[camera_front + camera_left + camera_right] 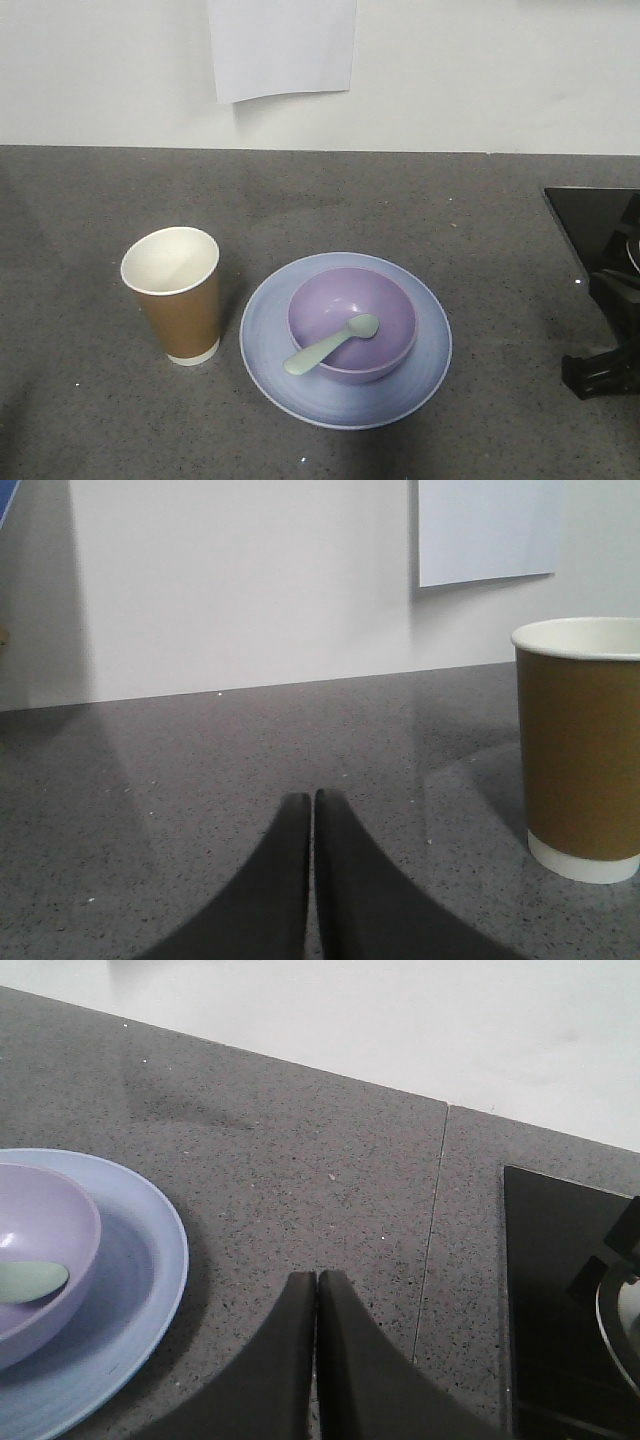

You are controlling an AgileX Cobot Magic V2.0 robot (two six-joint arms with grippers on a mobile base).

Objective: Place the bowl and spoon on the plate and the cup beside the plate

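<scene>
Apparently nothing is left: the bowl (352, 322) sits on the plate (270, 352), the spoon (331, 345) rests in it, the cup (176, 294) stands just beside, and the left gripper (313, 802) and right gripper (316, 1282) are pressed together, empty.

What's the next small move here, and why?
Probably none beyond holding both arms back. The bowl sits on the plate, the spoon rests in the bowl with its handle over the rim, and the cup stands upright beside the plate. Both the left end effector and the right end effector are shut and empty.
</scene>
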